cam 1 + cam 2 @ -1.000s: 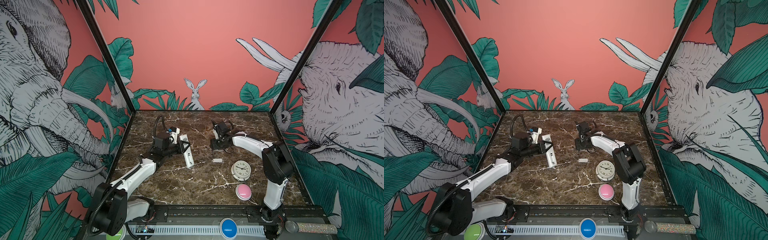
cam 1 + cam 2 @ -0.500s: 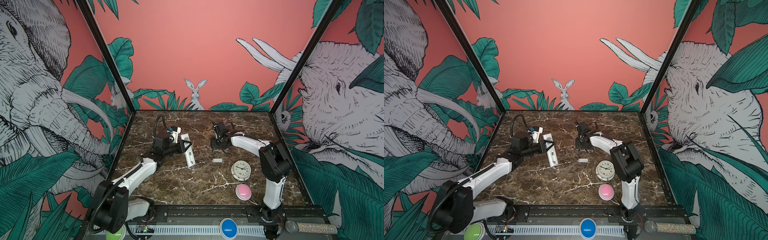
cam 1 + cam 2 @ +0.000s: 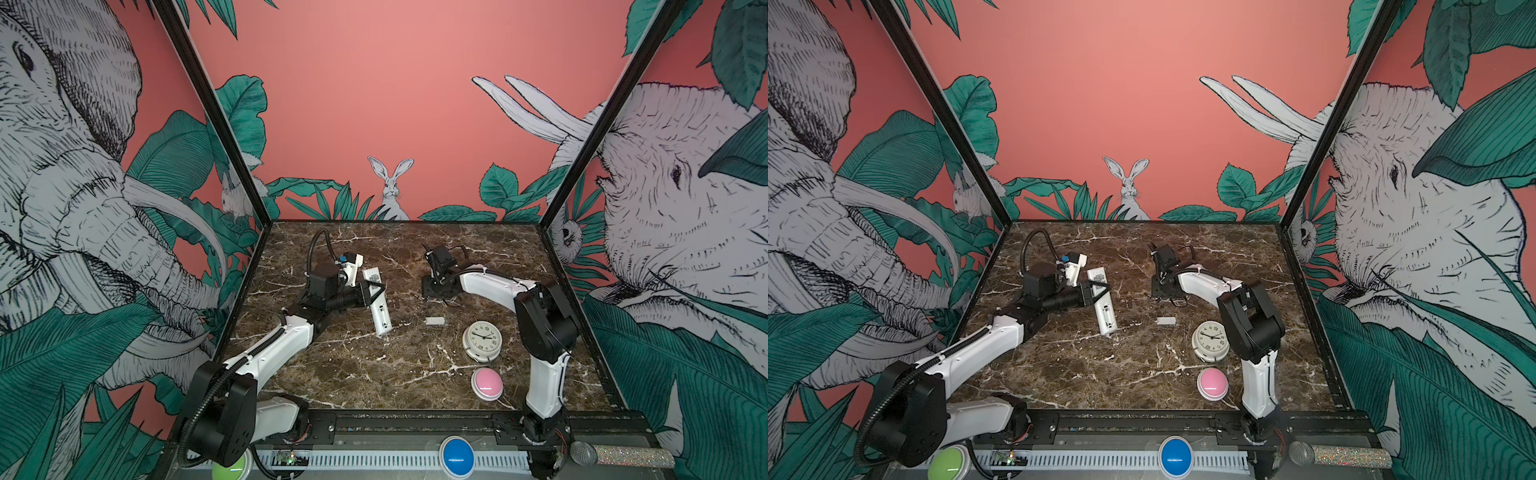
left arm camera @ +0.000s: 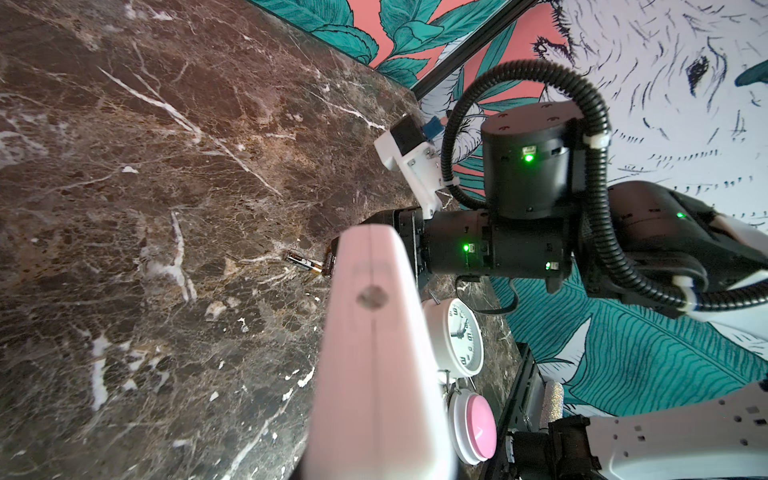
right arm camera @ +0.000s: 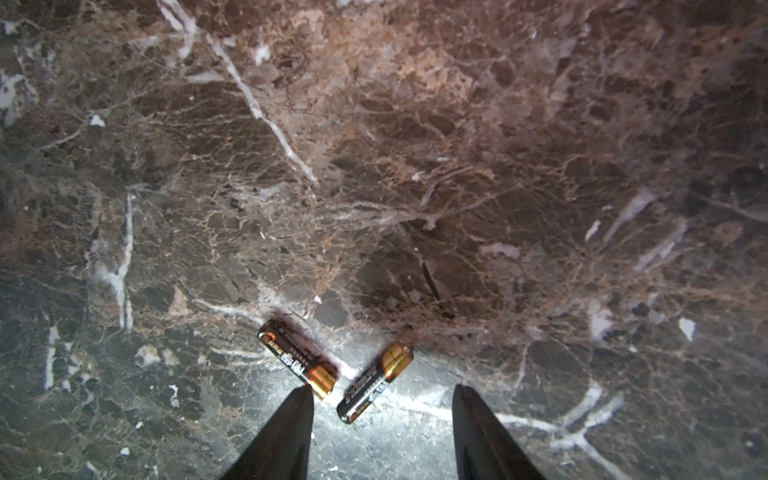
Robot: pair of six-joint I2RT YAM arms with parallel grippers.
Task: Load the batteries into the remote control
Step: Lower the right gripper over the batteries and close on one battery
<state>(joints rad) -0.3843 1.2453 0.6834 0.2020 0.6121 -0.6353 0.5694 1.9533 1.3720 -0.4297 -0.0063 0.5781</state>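
Note:
The white remote control (image 3: 380, 309) lies back up in both top views, sticker at its far end, and my left gripper (image 3: 375, 289) is shut on it near the sticker. In the left wrist view the remote control (image 4: 374, 353) fills the centre and hides the jaws. Two black-and-gold batteries (image 5: 297, 358) (image 5: 374, 382) lie on the marble in a V. My right gripper (image 5: 382, 390) stands open just above them, one fingertip (image 5: 303, 395) at the gold end of the first battery, the second battery between the fingers. In both top views the right gripper (image 3: 1160, 286) points down and hides the batteries.
A small flat white cover piece (image 3: 434, 320) lies between the arms. A round white clock (image 3: 482, 340) and a pink button (image 3: 486, 384) sit nearer the front right, beside the right arm's elbow (image 3: 544, 324). Green and blue buttons and a microphone lie beyond the front rail.
The right arm's elbow has shifted slightly to the left while its gripper stays over the same spot. The left arm and the remote control have not moved.

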